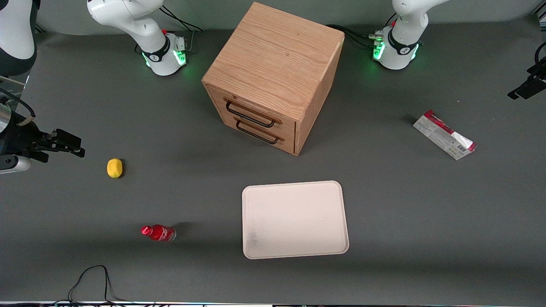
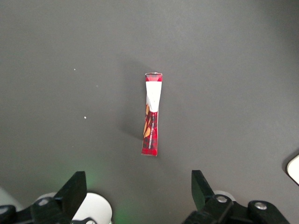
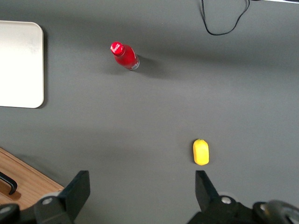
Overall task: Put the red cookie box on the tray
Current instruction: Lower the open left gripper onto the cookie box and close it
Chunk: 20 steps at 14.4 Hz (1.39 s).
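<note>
The red cookie box [image 1: 445,134] is a thin carton with red edges and a white-grey barcode face. It rests on the grey table toward the working arm's end, farther from the front camera than the tray. In the left wrist view it [image 2: 151,114] shows edge-on as a narrow red and white strip. My left gripper [image 2: 138,196] is open and empty, well above the table, with the box ahead of its spread fingers [image 2: 72,193]. In the front view the gripper [image 1: 528,85] shows at the picture's edge. The cream-white tray [image 1: 294,187] lies empty near the front camera; its corner [image 2: 295,169] shows in the wrist view.
A wooden drawer cabinet [image 1: 273,76] with two black handles stands mid-table, farther from the front camera than the tray. A small red bottle [image 1: 158,233] and a yellow fruit [image 1: 114,167] lie toward the parked arm's end. A black cable [image 1: 91,277] loops at the near table edge.
</note>
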Tool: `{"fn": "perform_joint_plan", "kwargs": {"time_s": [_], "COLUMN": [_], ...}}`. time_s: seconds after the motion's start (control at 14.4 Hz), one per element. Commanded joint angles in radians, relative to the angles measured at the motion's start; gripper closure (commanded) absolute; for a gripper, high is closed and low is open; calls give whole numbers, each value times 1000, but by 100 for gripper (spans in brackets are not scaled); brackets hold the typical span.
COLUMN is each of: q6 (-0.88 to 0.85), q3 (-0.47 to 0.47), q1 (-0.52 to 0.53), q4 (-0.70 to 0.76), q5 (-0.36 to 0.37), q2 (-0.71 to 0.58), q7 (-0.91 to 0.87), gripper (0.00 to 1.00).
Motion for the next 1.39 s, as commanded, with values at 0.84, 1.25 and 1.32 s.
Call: {"fn": "perform_joint_plan", "kwargs": {"time_s": [0.84, 1.25, 1.32], "q6": [723, 984, 1016], "q3": [-14, -14, -14], "q1": [-4, -3, -3], "q4": [-502, -600, -609], "q5": [-29, -31, -31], "q2": [117, 235, 252], "q7": [-20, -20, -20], "gripper": [0, 0, 0]}}
